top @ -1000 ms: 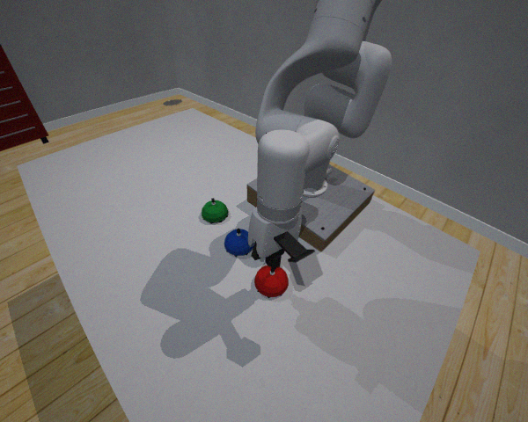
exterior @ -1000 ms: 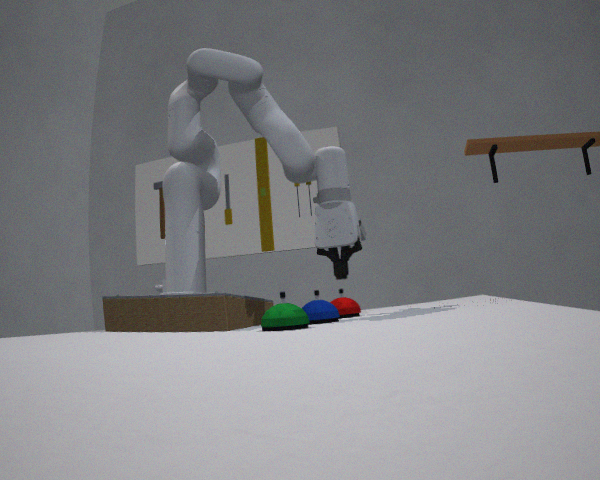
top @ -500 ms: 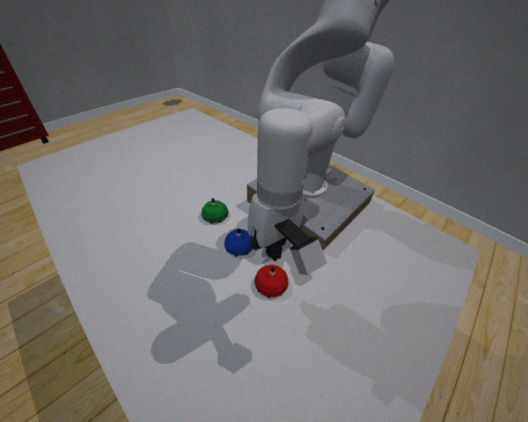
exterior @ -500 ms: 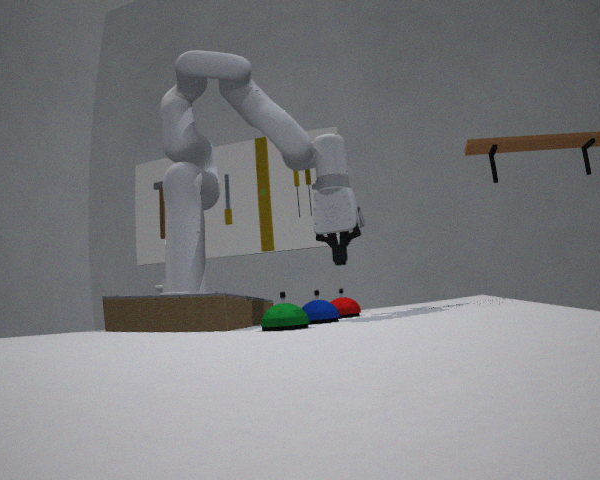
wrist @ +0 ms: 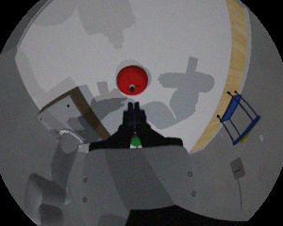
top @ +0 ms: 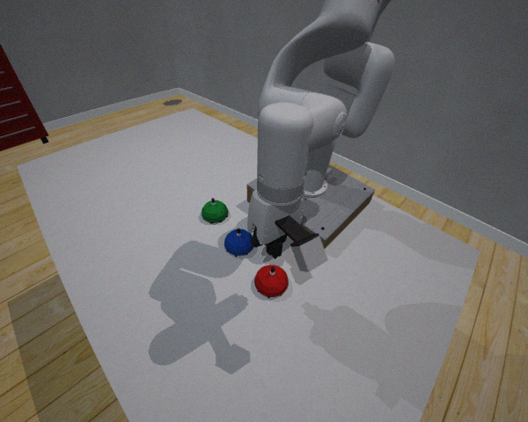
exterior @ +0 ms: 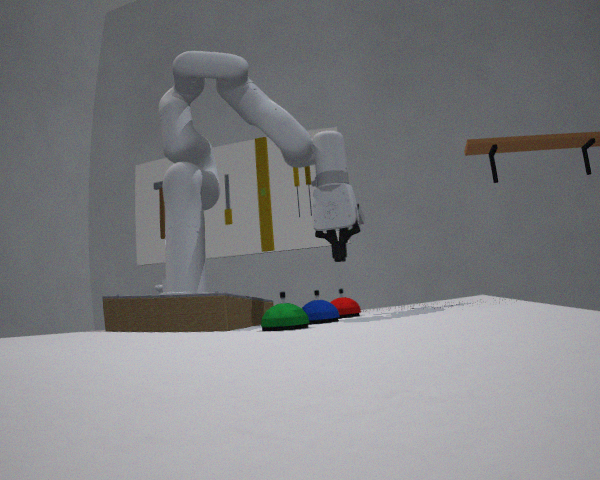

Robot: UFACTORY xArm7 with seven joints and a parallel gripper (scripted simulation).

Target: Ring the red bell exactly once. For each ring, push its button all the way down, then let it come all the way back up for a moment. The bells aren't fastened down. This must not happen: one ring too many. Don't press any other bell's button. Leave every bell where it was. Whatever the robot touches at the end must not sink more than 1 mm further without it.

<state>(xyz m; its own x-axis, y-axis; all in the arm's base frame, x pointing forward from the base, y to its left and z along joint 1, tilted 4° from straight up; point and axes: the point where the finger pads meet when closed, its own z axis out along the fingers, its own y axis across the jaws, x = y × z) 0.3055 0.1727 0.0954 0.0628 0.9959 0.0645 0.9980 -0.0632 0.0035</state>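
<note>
The red bell (top: 270,280) (exterior: 345,305) (wrist: 132,78) sits on the white mat (top: 119,172) with its small black button up. A blue bell (top: 238,241) (exterior: 320,310) and a green bell (top: 214,210) (exterior: 284,316) stand in a row beside it. My gripper (top: 274,252) (exterior: 338,256) (wrist: 134,108) is shut and empty. It points down and hangs well above the red bell, clear of its button. In the wrist view the fingertips sit just below the red bell.
The arm's base stands on a brown block (top: 346,208) (exterior: 181,311) right behind the bells. Wooden floor (top: 505,317) surrounds the mat. A dark red cabinet (top: 4,99) stands at the far left. A wall shelf (exterior: 538,142) and a tool board (exterior: 238,206) hang on the back wall.
</note>
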